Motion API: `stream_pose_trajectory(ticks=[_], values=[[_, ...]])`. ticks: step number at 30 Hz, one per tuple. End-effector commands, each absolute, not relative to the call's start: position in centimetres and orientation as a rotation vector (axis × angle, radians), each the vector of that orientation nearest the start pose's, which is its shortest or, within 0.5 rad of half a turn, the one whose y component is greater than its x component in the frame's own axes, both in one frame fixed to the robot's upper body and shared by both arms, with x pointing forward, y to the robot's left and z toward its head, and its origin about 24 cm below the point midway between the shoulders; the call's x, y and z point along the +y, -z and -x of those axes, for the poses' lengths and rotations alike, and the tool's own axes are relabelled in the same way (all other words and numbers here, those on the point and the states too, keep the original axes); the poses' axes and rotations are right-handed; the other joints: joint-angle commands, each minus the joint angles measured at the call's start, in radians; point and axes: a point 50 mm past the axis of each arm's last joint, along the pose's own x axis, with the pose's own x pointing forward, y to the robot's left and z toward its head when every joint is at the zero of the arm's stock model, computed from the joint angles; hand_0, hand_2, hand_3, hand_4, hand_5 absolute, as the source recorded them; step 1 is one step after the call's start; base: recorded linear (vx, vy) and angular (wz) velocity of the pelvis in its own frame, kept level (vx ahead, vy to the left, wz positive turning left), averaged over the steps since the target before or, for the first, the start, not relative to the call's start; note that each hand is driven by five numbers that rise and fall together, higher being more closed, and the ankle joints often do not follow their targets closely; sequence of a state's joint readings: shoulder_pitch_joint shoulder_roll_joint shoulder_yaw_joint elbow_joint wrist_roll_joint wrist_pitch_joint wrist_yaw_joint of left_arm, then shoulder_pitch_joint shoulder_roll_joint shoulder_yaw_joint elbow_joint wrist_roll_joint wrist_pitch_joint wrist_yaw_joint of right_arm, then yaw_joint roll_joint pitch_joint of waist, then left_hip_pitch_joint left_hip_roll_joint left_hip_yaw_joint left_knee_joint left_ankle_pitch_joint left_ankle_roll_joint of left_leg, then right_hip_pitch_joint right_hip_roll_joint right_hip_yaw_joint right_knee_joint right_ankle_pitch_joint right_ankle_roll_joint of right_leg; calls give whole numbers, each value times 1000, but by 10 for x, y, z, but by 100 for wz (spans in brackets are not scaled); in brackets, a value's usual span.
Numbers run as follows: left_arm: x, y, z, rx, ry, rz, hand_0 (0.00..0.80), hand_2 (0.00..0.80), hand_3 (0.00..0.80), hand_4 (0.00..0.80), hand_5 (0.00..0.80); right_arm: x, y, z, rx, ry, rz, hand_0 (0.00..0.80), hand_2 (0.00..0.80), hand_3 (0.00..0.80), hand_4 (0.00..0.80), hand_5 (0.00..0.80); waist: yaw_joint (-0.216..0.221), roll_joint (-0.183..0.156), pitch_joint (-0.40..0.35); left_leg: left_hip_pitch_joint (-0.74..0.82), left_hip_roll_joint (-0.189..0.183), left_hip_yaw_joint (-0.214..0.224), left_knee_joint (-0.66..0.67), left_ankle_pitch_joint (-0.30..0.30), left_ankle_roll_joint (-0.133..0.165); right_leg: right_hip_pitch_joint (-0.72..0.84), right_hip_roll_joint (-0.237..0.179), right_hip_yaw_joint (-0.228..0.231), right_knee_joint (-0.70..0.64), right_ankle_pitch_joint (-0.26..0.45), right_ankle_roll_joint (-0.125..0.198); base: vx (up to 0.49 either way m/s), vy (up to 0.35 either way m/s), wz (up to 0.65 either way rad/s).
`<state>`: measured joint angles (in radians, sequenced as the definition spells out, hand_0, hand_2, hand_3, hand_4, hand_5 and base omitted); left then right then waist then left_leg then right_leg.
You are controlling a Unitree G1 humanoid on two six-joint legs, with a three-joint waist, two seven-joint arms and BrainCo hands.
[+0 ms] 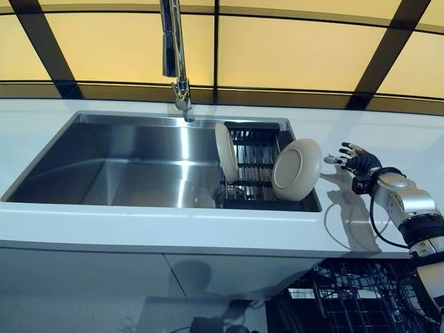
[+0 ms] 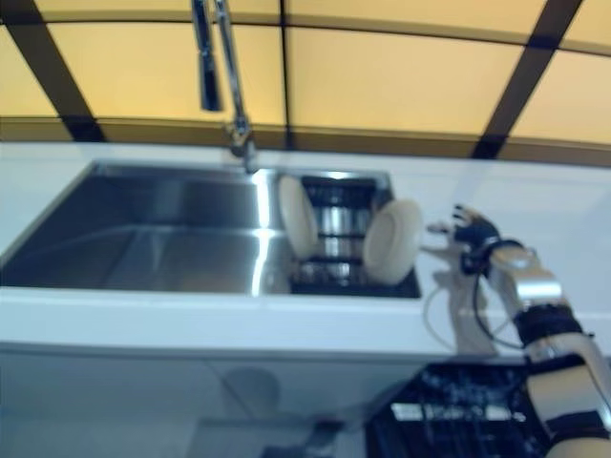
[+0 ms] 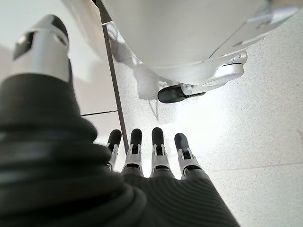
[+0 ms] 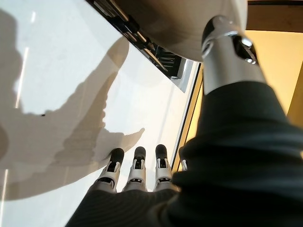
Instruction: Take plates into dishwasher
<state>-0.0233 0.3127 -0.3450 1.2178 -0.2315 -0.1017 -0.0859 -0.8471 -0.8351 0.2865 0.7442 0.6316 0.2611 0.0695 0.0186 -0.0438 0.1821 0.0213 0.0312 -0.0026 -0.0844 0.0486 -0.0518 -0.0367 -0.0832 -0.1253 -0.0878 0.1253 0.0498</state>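
Note:
Two cream plates stand in a dark rack (image 1: 255,161) at the right end of the sink. One plate (image 1: 225,151) stands upright on its edge at the rack's left. The other plate (image 1: 297,169) leans at the rack's right side; it also shows in the right wrist view (image 4: 184,23). My right hand (image 1: 359,162) hovers over the white counter just right of the leaning plate, with its fingers straight, apart from the plate and empty. My left hand (image 3: 161,153) shows only in the left wrist view, with its fingers straight over the floor and empty.
The steel sink (image 1: 125,166) lies left of the rack, with a tall faucet (image 1: 175,55) behind it. The white counter (image 1: 139,229) runs along the front. A dishwasher's wire basket (image 1: 347,298) stands pulled out below the counter at the lower right.

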Motion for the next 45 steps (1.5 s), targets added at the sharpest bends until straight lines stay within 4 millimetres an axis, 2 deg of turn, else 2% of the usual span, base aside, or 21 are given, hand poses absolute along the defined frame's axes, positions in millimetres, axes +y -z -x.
stream_pose_trajectory(ticks=[1, 16, 45], values=[[242, 150, -120, 1102, 74, -288, 0, 0, 0, 0, 0, -287, -223, -382, 13, 81, 220, 0, 0, 0, 0, 0, 42, -43, -13, -24, -7, 15, -3, -14, 8, 18, -24, 2, 3, -9, 49, 0, 0, 0], [244, 151, -115, 1120, 72, -295, 0, 0, 0, 0, 0, -284, -240, -382, -22, 77, 251, 0, 0, 0, 0, 0, 43, -54, -36, -9, -7, 21, -3, -20, 8, 32, -24, 5, 0, -11, 51, 0, 0, 0], [243, 150, -119, 1104, 59, -289, 0, 0, 0, 0, 0, -271, -222, -387, 60, 6, 226, 0, 0, 0, 0, 0, 51, -56, -27, -13, -10, 20, -3, -20, 13, 29, -26, 5, 0, -8, 52, 0, 0, 0]])
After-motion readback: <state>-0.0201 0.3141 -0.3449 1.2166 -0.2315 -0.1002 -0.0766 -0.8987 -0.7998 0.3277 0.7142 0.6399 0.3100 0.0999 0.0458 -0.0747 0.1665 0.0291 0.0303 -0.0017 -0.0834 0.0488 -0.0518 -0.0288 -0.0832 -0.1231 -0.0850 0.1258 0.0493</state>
